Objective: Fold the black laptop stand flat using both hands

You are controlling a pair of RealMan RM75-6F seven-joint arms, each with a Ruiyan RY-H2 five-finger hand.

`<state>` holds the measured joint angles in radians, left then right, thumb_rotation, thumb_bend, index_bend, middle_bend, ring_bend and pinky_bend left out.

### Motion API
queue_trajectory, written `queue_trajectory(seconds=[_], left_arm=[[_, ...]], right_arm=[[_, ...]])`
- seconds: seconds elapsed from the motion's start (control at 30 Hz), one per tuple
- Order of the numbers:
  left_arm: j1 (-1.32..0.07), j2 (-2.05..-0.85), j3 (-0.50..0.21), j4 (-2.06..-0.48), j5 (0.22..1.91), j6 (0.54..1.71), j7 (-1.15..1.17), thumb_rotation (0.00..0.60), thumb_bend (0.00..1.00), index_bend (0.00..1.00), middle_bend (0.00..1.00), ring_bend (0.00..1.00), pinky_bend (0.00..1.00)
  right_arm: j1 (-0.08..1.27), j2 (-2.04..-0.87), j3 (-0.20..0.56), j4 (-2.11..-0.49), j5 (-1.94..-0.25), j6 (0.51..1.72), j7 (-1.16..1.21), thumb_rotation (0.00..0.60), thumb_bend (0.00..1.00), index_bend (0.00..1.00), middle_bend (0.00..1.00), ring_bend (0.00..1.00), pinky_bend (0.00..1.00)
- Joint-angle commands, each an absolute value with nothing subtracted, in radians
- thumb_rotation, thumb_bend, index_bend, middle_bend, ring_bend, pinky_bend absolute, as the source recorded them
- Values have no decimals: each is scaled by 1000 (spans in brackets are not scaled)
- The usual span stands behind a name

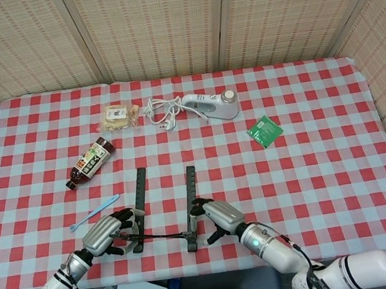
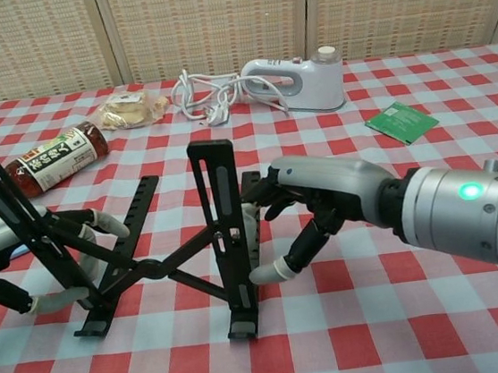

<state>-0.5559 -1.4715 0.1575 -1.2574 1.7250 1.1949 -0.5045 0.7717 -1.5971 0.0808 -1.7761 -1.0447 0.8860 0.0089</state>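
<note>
The black laptop stand point(image 1: 167, 234) stands unfolded near the table's front edge, with two slotted rails joined by crossed links point(image 2: 155, 269). My left hand point(image 1: 105, 233) grips the left rail point(image 2: 11, 214), with its fingers point(image 2: 91, 224) curled round the rail's lower part. My right hand point(image 1: 213, 217) has come in from the right against the right rail point(image 2: 219, 210). Its fingers point(image 2: 254, 215) curl behind that rail and its thumb lies low against the rail's right side. Where the fingers meet the rail is partly hidden.
A brown bottle point(image 1: 90, 162) lies to the left behind the stand, and a blue toothbrush point(image 1: 94, 211) lies near my left hand. At the back are a snack packet point(image 1: 120, 116), a white handheld appliance with a cord point(image 1: 209, 105) and a green packet point(image 1: 265, 131).
</note>
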Motion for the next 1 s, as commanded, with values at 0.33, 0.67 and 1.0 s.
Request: queue_trajectory(seconds=[0.33,0.67,1.0], left_arm=[[-551,-1477,159,-1241,1729,1202,-522,600,356,520,211,176,275],[-549,-1479,161,-1236,1734,1205,-529,600,356,521,211,175,275],[-550,-1484,161,-1231,1735,1203,-531,600,355,521,211,175,275]], right_arm=[[763,-1664,108,-1762,-979,930,-94,600,189,592,386,125,142],[752,-1669,110,-1759,-962,926,-124,600,196,617,395,131,142],[741,-1671,119,-1763,-962,924,-128,600,262,650,418,142,142]])
